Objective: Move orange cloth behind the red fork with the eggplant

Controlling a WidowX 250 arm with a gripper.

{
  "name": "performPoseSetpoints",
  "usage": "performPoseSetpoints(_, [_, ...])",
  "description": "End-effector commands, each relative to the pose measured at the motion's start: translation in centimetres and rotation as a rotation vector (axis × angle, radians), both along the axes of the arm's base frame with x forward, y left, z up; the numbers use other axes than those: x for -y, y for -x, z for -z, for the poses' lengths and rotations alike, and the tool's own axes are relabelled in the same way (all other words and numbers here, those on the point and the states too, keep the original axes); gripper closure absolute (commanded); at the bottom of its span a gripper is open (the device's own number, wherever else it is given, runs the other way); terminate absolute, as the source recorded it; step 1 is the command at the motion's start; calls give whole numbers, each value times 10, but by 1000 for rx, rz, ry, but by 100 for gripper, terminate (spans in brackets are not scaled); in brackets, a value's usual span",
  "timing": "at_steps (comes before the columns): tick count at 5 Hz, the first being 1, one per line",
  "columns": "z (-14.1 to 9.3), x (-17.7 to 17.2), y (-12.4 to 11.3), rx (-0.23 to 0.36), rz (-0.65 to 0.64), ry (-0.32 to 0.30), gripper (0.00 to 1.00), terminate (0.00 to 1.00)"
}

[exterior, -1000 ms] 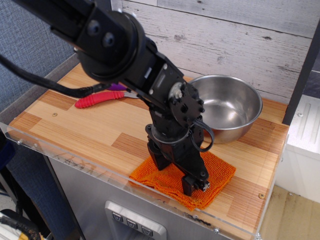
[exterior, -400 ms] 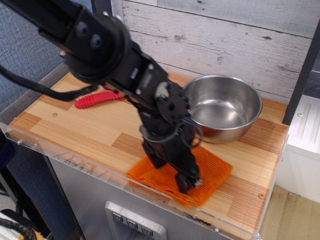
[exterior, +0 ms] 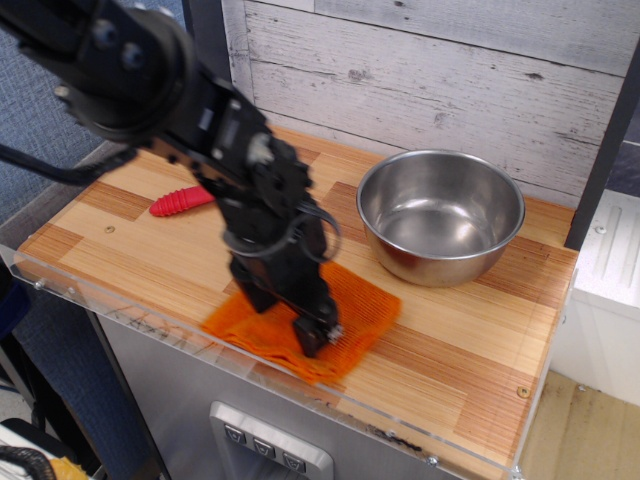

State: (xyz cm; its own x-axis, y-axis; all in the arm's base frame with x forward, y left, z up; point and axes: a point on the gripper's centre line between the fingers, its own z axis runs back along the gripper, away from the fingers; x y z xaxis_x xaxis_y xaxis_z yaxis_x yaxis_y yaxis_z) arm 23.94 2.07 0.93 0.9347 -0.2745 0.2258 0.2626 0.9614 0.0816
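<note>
The orange cloth [exterior: 355, 305] lies near the table's front edge, left of the steel bowl. My gripper [exterior: 290, 322] points down onto its left middle and rests wide open on the cloth; the image is motion-blurred. The red fork's ribbed handle [exterior: 176, 202] shows at the back left; its metal head is hidden behind my arm. The eggplant is hidden behind my arm.
A steel bowl [exterior: 441, 215] stands at the back right. A clear plastic lip [exterior: 150, 322] runs along the wooden table's front edge. A plank wall stands behind the table.
My gripper has dragged the orange cloth leftward along the front of the table, away from the bowl. The purple bit seen beside the fork earlier is now covered by my arm.
</note>
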Motion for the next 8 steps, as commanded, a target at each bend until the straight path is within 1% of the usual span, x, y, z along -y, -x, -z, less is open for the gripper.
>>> performPoseSetpoints(1, [-1, -45, -5, 0, -55, -33, 0, 0])
performPoseSetpoints(3, [-1, -90, -11, -5, -123, -45, 0, 0])
performPoseSetpoints(4, [-2, -107, -12, -2, -148, -51, 0, 0])
performPoseSetpoints(5, [-7, -117, -12, 12, -152, -53, 0, 0])
performPoseSetpoints(7, [-29, -107, -23, 74, -112, -39, 0, 0])
performPoseSetpoints(8, [-44, -101, -30, 100, -97, -43, 0, 0])
